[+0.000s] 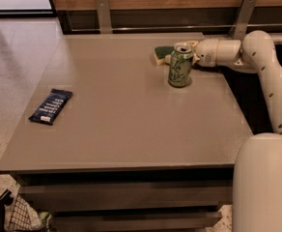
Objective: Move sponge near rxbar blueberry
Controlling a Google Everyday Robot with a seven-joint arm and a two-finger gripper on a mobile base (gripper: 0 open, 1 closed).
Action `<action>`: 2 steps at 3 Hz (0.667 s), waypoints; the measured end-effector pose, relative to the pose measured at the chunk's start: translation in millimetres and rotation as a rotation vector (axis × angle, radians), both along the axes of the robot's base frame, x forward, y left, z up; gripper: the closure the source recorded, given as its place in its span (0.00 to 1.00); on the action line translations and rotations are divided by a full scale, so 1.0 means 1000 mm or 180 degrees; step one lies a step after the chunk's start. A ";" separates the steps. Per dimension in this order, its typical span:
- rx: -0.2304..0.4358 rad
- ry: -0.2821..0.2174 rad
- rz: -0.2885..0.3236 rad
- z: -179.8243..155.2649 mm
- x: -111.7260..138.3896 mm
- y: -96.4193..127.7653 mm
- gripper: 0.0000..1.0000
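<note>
Low over the far side of the bench [131, 129] comes the pincer [194, 49], its tip tucked behind the green can [180, 65], so whether it's wide or closed, I cannot tell. The sponge [162, 54] lies just ahead of that tip, green side up, and this looks like the line-up for a grab. The rxbar blueberry [50, 106] lies flat, well away from the pincer, past the can, by the opposite edge: a long carry ahead.

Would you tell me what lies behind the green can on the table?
The sponge lies behind the can, one end covered. The gripper is there too, at the picture's right, its front hidden by the can.
</note>
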State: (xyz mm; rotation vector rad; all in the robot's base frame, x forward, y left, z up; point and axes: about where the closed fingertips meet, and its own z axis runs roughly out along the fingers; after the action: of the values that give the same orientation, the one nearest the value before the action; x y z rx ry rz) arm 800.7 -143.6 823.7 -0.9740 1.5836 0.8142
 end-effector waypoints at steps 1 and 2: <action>0.0003 0.0006 0.0017 -0.001 0.001 0.004 0.96; 0.0004 0.0009 0.0026 -0.002 0.001 0.006 1.00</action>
State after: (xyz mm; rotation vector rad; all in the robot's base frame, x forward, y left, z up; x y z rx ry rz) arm 801.5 -137.5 822.0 -0.9792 1.5823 0.8225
